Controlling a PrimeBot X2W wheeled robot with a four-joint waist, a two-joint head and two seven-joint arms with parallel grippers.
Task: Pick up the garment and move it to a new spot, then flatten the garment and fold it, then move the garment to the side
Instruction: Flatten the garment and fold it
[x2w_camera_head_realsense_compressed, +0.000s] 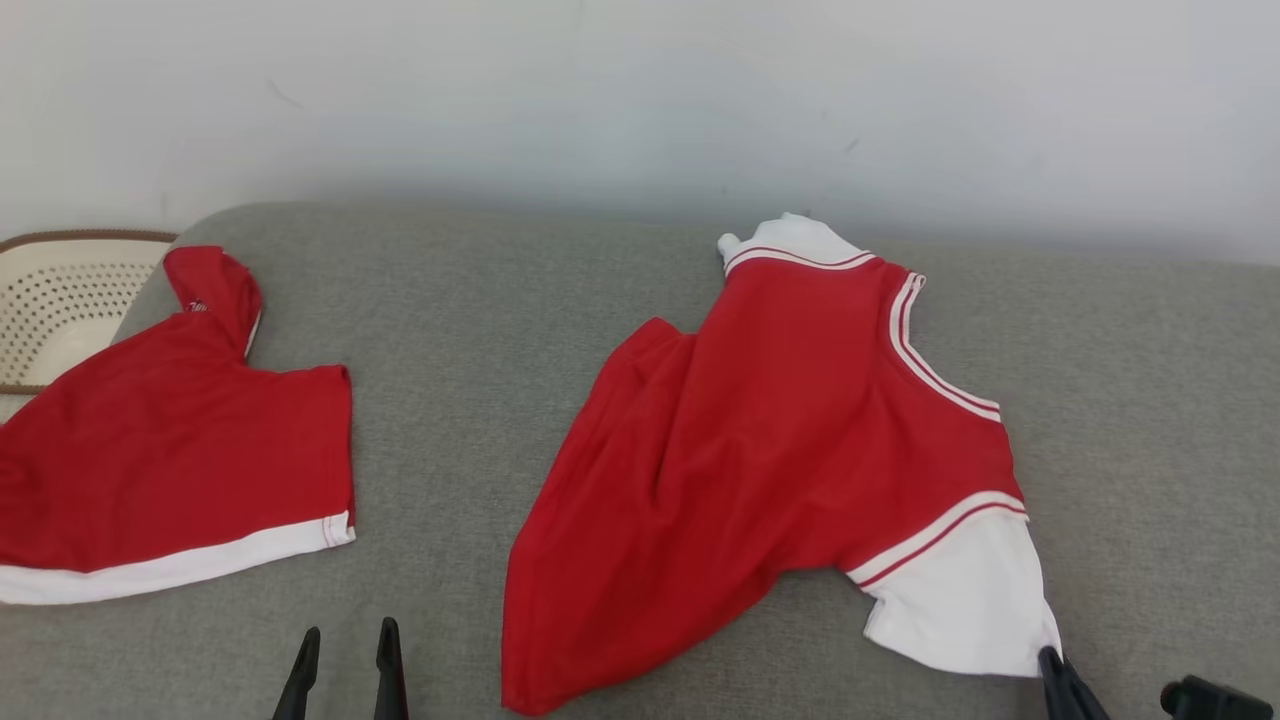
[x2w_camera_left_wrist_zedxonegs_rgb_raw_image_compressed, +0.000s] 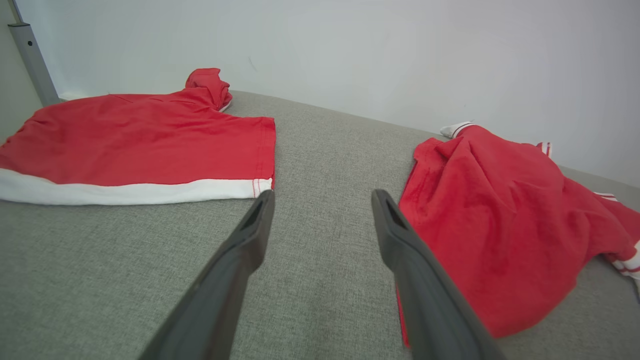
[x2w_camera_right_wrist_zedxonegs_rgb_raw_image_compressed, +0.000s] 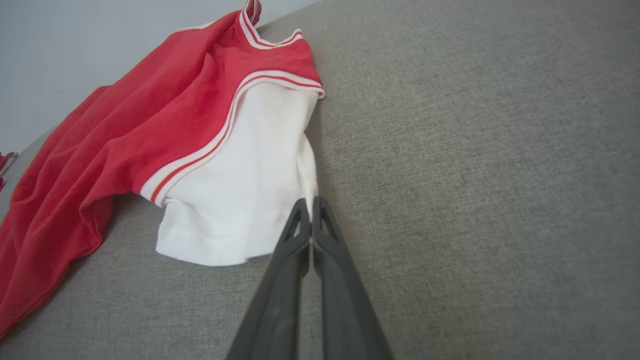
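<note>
The garment is a red jersey with white sleeves, lying rumpled in the middle of the grey sofa cushion. Its near white sleeve points toward me. My right gripper is shut at that sleeve's near corner; in the right wrist view the right gripper pinches the sleeve's edge between its tips. My left gripper stands open over bare cushion, left of the garment's hem. In the left wrist view the left gripper has nothing between its fingers, and the garment lies just to the right.
A second red garment with a white hem lies flat at the left, also visible in the left wrist view. A cream perforated basket sits behind it at the cushion's left end. A pale wall runs along the back.
</note>
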